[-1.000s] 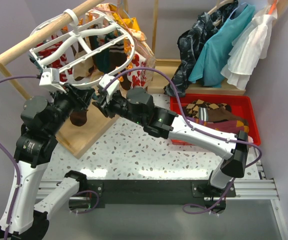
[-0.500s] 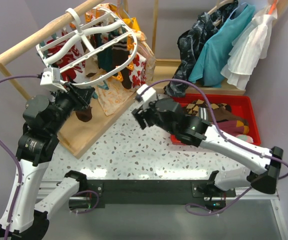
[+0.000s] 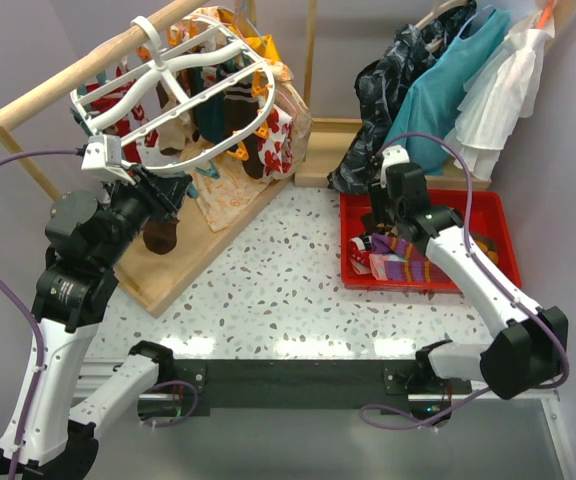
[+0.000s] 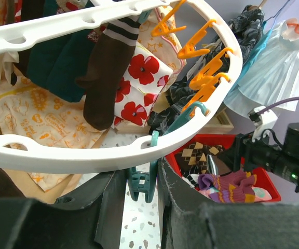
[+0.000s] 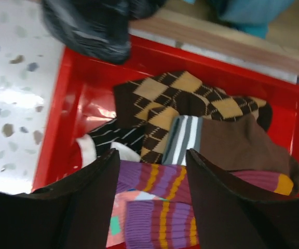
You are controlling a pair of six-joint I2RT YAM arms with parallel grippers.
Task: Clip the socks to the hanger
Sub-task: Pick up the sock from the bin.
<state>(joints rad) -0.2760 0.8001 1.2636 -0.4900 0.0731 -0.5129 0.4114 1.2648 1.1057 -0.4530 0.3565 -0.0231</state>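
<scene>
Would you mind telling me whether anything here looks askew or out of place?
The hanger hangs tilted, not level, its near rim by the left gripper. The socks lie jumbled in the red bin.

I can't read any words, numbers or signs here. Tiny orange marks on the yellow cloth [image 4: 30, 122] are too blurry.

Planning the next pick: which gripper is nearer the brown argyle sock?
Right. The right gripper hovers above the argyle sock; the left gripper is far off, pinching a teal clip on the hanger.
</scene>
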